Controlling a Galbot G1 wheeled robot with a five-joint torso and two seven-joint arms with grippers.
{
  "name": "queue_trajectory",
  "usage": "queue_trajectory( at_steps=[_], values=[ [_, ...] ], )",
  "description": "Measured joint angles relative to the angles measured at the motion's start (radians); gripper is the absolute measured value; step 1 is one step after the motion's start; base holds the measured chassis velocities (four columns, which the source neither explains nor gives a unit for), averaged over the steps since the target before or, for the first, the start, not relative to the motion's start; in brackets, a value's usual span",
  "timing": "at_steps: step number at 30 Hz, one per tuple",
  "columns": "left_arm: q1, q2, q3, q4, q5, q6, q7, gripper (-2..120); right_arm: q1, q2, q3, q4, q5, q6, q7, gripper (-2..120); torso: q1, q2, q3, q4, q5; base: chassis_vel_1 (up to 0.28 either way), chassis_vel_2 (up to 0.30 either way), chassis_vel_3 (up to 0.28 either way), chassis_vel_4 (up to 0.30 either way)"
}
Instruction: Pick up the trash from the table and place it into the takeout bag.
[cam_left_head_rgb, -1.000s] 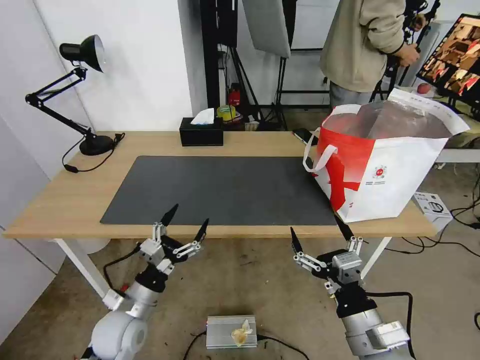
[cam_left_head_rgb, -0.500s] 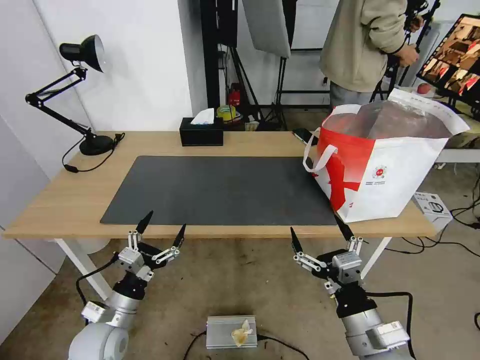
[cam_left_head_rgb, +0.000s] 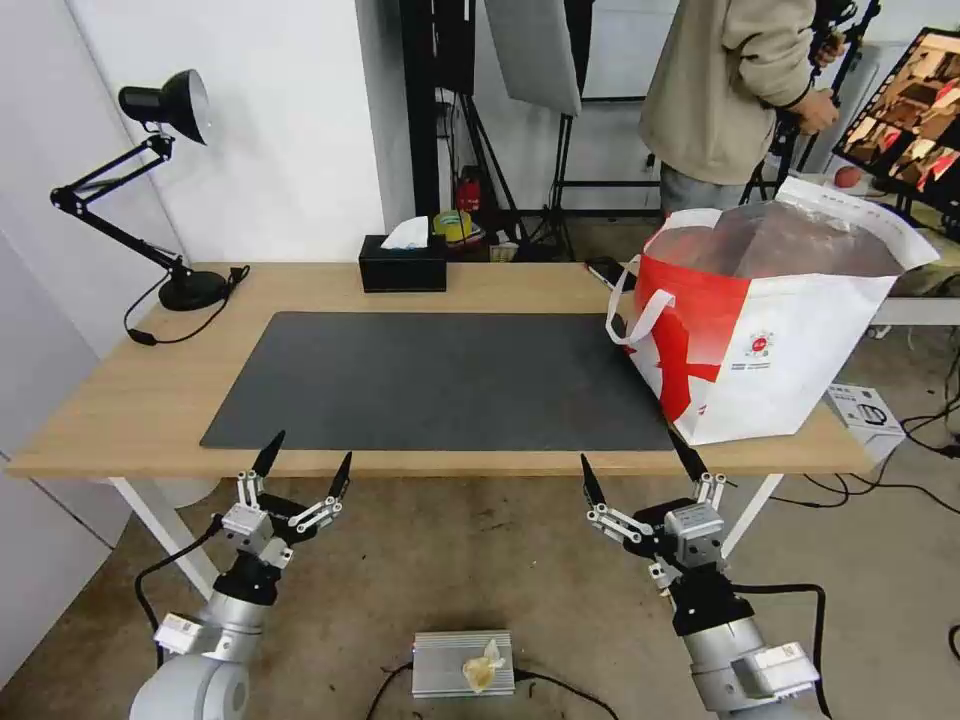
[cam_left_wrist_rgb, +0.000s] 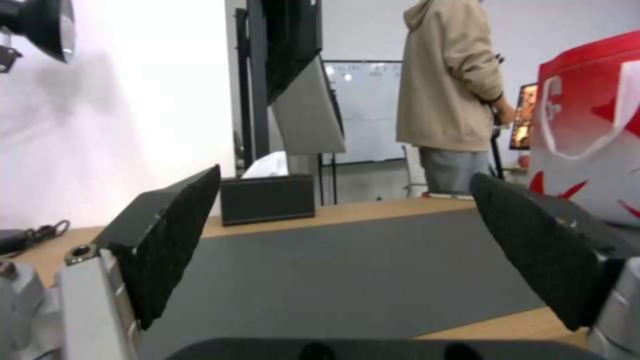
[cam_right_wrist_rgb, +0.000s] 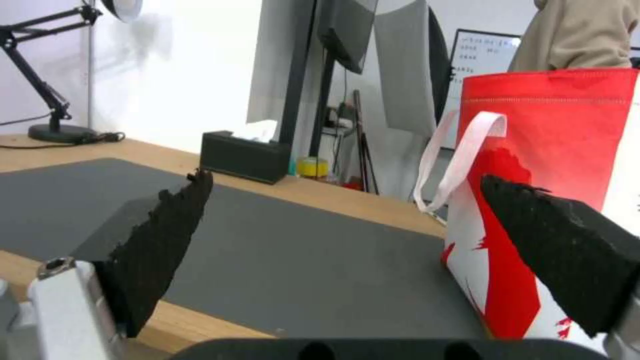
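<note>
Both arms sit low in front of the table (cam_left_head_rgb: 130, 400), off its near edge and over the floor. The left pincer (cam_left_head_rgb: 304, 458) points its two black fingers up toward the near edge, spread wide with nothing between them; from its own wrist camera those fingers (cam_left_wrist_rgb: 170, 235) frame the dark grey mat (cam_left_head_rgb: 440, 375) and the black tissue box (cam_left_head_rgb: 402, 265) at the far edge. The right pincer (cam_left_head_rgb: 638, 462) is just below the near edge too, fingers splayed apart and holding nothing, one tip just beneath the corner of the takeout bag (cam_left_head_rgb: 790, 360). That bag stands upright at the right end of the table, partly on the mat, its mouth open, silver lining showing, a white strap handle (cam_left_head_rgb: 632, 310) looping off its left side. In the right wrist view the bag's red-and-white wall (cam_right_wrist_rgb: 553, 150) rises close beside the fingers. A black desk lamp (cam_left_head_rgb: 150, 180) stands at the far left corner. A small white box (cam_left_head_rgb: 862, 410) lies behind the bag's right corner, and a grey metal unit (cam_left_head_rgb: 463, 662) lies on the floor between the arms.
</note>
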Motion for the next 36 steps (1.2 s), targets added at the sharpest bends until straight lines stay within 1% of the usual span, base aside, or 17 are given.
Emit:
queue_trajectory(
  at_steps=[2,6,10,20,36],
  values=[
    [-0.003,-0.002,0.0,0.001,0.03,-0.003,-0.023,100,0.0,0.0,0.0,0.0,0.0,0.0,0.0,100,0.0,0.0,0.0,0.0,0.0,0.0,0.0,0.0,0.0],
    [-0.003,-0.009,0.001,0.0,0.05,-0.006,-0.046,100,0.0,0.0,0.0,0.0,0.0,0.0,0.0,100,0.0,0.0,0.0,0.0,0.0,0.0,0.0,0.0,0.0],
    [-0.002,-0.034,0.004,0.0,0.093,-0.014,-0.082,100,0.0,0.0,0.0,0.0,0.0,0.0,0.0,100,0.0,0.0,0.0,0.0,0.0,0.0,0.0,0.0,0.0],
    [-0.002,-0.039,0.007,0.001,0.12,-0.026,-0.085,100,0.0,0.0,0.0,0.0,0.0,0.0,0.0,100,0.0,0.0,0.0,0.0,0.0,0.0,0.0,0.0,0.0],
    [-0.003,-0.036,0.006,0.001,0.124,-0.029,-0.085,100,0.0,0.0,0.0,0.0,0.0,0.0,0.0,100,0.0,0.0,0.0,0.0,0.0,0.0,0.0,0.0,0.0]
  ],
)
